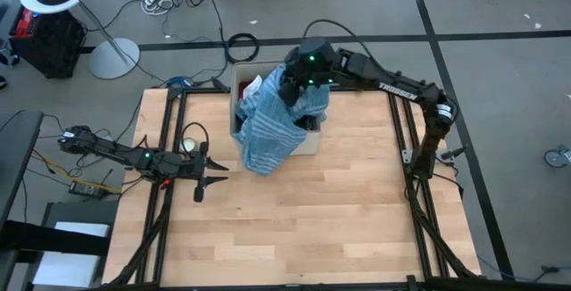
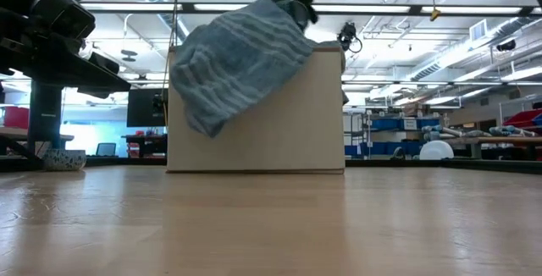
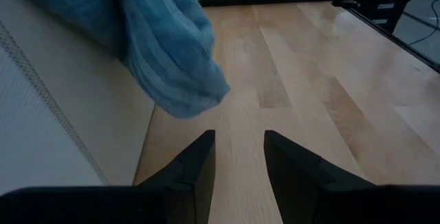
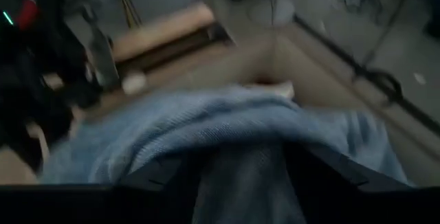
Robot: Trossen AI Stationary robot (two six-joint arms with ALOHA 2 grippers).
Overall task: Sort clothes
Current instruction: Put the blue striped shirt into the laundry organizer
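Observation:
A blue-white striped shirt (image 1: 268,130) is draped over the rim of the tan cardboard box (image 1: 308,141) at the table's far middle. Its bulk hangs down the box's outer wall (image 2: 288,115) on the left and near side, and part of it lies inside. My right gripper (image 1: 293,84) is open, high above the box and just over the shirt's top (image 2: 279,13); in the right wrist view the shirt (image 4: 227,128) fills the space past its fingers. My left gripper (image 1: 210,181) waits open, low at the table's left, pointing at the hanging shirt (image 3: 165,52). My right gripper's spread fingers (image 4: 323,165) point slanting down from above onto the shirt's top fold (image 4: 240,148) over the box. The view is blurred, and I cannot tell whether the fingers touch the cloth or stand just clear of it.
Bare wood (image 1: 303,228) takes up the near half of the table. Dark frame rails (image 1: 406,148) run along both sides. A small white round object (image 1: 188,145) lies by the left arm. Cables and a lamp base (image 1: 114,57) are on the floor beyond.

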